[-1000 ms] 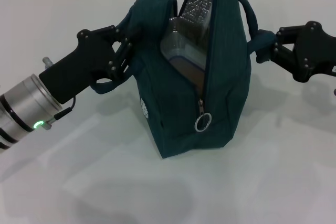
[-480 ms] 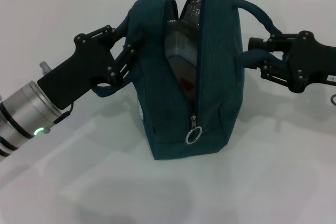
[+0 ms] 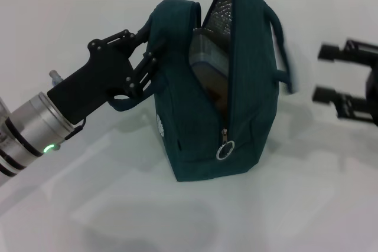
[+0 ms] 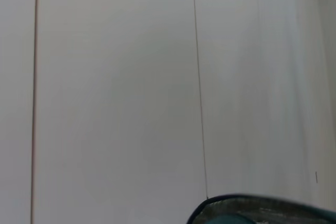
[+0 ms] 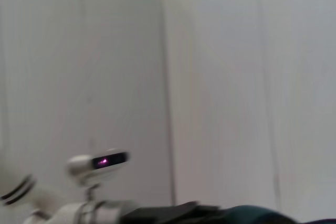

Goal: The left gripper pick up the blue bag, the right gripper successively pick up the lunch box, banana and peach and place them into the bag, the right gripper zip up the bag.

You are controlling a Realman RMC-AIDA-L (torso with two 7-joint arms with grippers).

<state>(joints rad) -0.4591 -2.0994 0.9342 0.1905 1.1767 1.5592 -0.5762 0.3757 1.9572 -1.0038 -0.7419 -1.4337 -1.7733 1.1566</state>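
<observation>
Teal blue bag [image 3: 201, 128], half unzipped

The blue bag [image 3: 218, 104] stands on the worktop [image 3: 307, 205] with the lunch box [image 3: 208, 63] inside; the left gripper [image 3: 144, 51] is at its left, the right gripper [image 3: 328, 75] apart on its right.

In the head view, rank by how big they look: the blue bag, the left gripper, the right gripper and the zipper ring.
1. blue bag, largest.
2. left gripper.
3. right gripper, partly cut off at the picture's edge, so unsure.
4. zipper ring, smallest.
</observation>
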